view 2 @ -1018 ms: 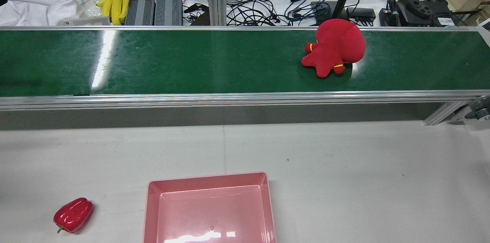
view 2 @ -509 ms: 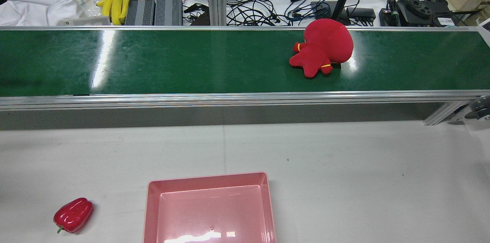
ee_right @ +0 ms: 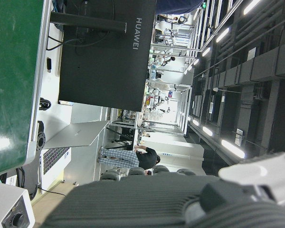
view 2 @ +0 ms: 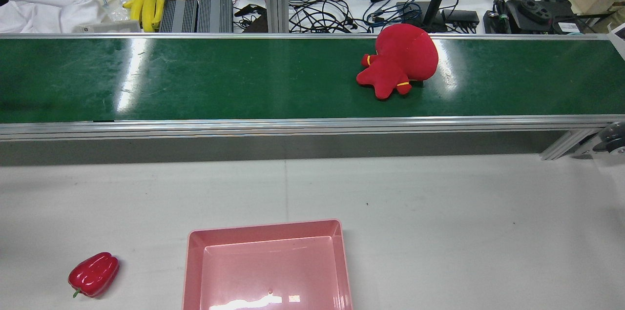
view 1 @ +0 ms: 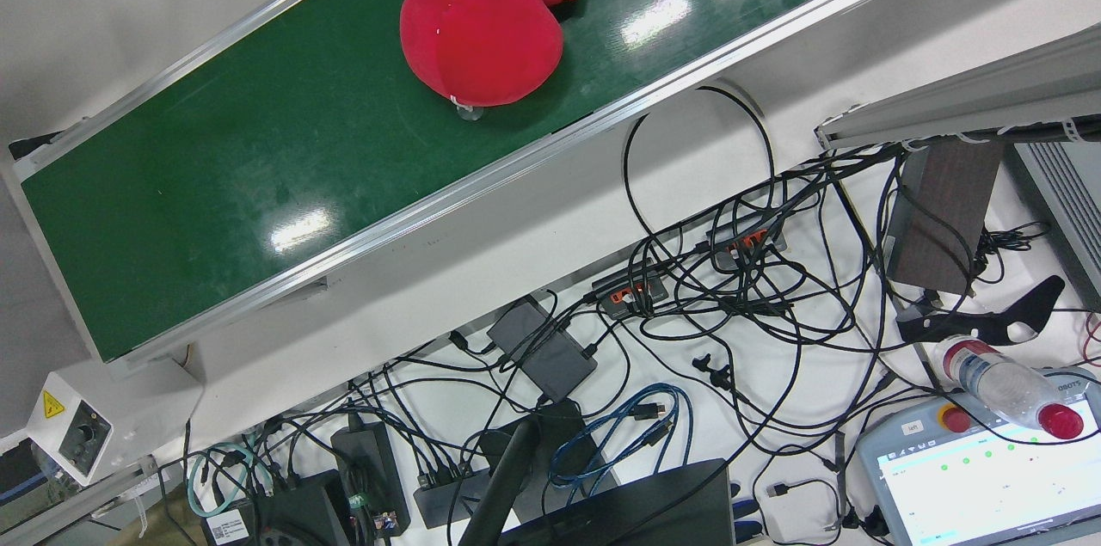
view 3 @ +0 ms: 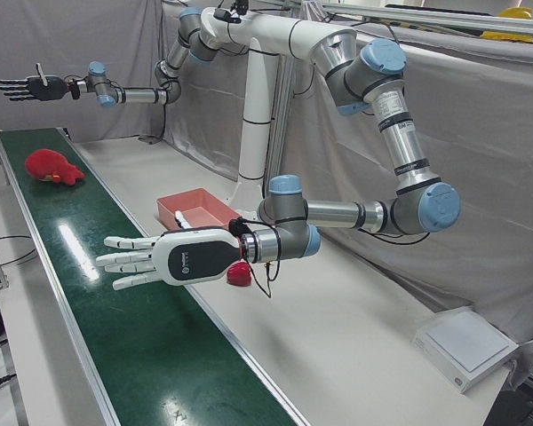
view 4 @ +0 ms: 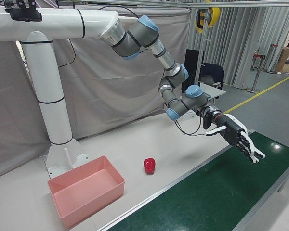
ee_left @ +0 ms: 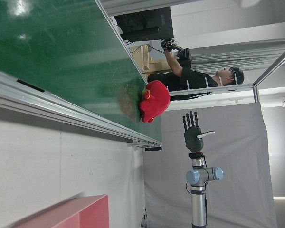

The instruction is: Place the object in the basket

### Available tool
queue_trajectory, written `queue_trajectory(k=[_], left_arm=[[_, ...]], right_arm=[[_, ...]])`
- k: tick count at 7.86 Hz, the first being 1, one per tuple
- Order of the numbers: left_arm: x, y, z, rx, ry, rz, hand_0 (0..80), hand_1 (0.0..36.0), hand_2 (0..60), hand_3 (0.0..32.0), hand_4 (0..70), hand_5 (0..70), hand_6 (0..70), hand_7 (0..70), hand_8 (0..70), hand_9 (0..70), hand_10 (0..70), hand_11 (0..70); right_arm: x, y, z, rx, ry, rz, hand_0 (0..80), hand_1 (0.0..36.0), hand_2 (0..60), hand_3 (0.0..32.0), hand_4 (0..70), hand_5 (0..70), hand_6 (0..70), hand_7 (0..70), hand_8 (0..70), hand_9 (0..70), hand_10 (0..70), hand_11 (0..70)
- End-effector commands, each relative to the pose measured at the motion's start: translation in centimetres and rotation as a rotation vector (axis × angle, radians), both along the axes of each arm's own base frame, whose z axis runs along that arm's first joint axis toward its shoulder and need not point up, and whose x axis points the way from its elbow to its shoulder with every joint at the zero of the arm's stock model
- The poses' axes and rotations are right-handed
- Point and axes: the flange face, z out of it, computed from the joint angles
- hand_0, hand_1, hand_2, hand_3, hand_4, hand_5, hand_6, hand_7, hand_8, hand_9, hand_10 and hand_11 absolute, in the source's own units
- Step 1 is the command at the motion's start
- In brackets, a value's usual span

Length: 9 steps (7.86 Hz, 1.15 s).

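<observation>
Plush toy [view 2: 398,61] has shifted leftward along belt [view 2: 244,80], limbs pointing left. Left hand [view 3: 151,260] flat, unclenched, empty above belt; right hand [view 3: 25,87] likewise, apparently.

Red plush toy [view 2: 400,61] shifted left along green conveyor belt [view 2: 244,80], from right part of rear frame toward centre.

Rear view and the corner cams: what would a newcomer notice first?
First, the red plush toy lying on the green conveyor belt, right of its middle in the rear view. Next, the two open hands held above the belt: the white left hand and the black right hand. Last, the empty pink basket on the table, a red pepper to its left.
</observation>
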Motion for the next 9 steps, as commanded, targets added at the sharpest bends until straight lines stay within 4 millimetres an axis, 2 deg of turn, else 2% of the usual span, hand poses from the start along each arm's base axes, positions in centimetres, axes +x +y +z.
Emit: queue_trajectory(k=[1, 9], left_arm=[[0.04, 0.06, 0.07, -0.001, -0.003, 0.001, 61.6, 20.3, 0.0, 0.0, 8.9, 17.1, 1.9, 2.1, 7.2, 11.9, 0.0, 0.0], [0.16, 0.39, 0.47, -0.008, -0.004, 0.005, 61.3, 20.1, 0.0, 0.0, 8.3, 16.3, 1.7, 2.1, 7.2, 12.0, 0.0, 0.0]], right_arm=[[0.0, 0.0, 0.03, -0.001, 0.0, 0.0, 0.0, 0.0, 0.0, 0.0, 0.0, 0.0, 0.0, 0.0, 0.0, 0.0, 0.0, 0.0], [0.0, -0.01, -0.04, 0.001, 0.0, 0.0, 0.0, 0.0, 0.0, 0.0, 0.0, 0.0, 0.0, 0.0, 0.0, 0.0, 0.0, 0.0]])
